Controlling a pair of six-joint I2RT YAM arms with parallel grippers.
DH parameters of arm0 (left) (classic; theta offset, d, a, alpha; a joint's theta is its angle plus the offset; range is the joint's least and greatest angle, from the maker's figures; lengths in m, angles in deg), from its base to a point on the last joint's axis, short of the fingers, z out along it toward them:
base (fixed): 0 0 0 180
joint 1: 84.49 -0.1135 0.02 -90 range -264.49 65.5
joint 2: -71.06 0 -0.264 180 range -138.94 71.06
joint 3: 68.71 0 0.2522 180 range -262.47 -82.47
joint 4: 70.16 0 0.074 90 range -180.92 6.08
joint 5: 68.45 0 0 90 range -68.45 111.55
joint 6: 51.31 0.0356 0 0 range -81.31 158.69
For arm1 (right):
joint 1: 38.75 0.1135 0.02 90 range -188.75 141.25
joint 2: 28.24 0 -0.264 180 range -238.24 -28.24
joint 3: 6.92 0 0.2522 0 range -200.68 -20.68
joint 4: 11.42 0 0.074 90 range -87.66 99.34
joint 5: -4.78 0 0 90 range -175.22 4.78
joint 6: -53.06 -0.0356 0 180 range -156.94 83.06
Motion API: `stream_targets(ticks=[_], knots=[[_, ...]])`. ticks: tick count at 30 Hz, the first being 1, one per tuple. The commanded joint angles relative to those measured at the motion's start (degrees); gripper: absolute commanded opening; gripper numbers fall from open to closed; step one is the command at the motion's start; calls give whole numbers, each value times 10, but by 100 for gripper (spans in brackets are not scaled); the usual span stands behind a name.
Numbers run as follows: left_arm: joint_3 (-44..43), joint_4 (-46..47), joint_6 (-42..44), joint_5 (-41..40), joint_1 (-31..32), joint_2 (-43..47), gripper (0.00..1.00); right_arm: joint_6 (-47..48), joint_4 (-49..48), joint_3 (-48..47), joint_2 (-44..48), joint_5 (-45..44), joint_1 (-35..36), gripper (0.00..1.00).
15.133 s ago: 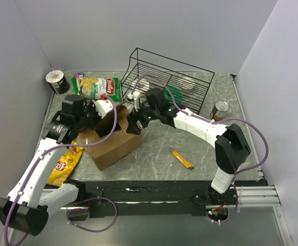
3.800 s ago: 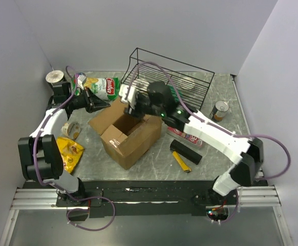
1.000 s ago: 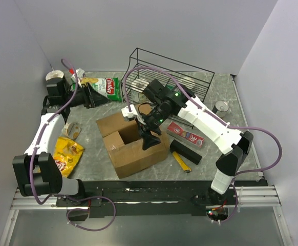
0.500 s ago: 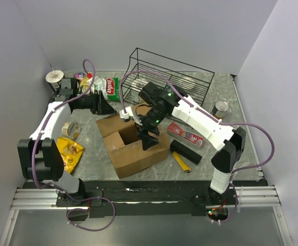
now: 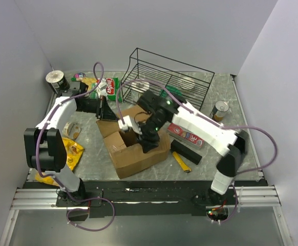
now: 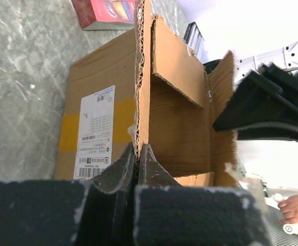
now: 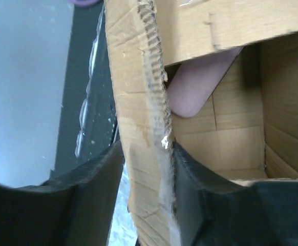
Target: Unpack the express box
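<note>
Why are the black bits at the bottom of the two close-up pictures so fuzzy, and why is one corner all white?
Left wrist view: the left gripper's fingers sit right by the lens, so they blur, while the express box edge is crisp; the top right corner is washed out white. Right wrist view: the right gripper's fingers blur likewise. Top external view: sharp except for the moving right arm, which is blurred, evenly lit.

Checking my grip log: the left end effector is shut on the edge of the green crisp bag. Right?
Not quite. The left end effector is shut, but on the edge of an upright flap of the brown corrugated cardboard box. The left wrist view shows the cardboard pinched between its fingers.
</note>
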Motion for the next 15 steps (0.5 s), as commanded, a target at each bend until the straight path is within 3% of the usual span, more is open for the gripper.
stream_targets(ticks=[1, 4, 5, 6, 8, 10, 15], knots=[[18, 60, -37, -15, 2, 14, 1, -9, -112, 95, 152, -124, 66, 39], [43, 134, -103, -30, 2, 34, 1, -10, -245, 250, 273, -255, 144, 36], [46, 148, -116, -39, 2, 37, 1, -5, -339, 328, 301, -366, 167, 36], [53, 168, -136, -42, 2, 43, 1, 13, -374, 362, 337, -424, 210, 38], [58, 183, -162, -50, 2, 47, 1, 33, -423, 428, 361, -484, 226, 49], [67, 207, -192, -56, 2, 50, 1, 54, -436, 457, 389, -486, 233, 55], [77, 247, -238, -75, 2, 57, 1, 59, -491, 550, 455, -512, 272, 59]])
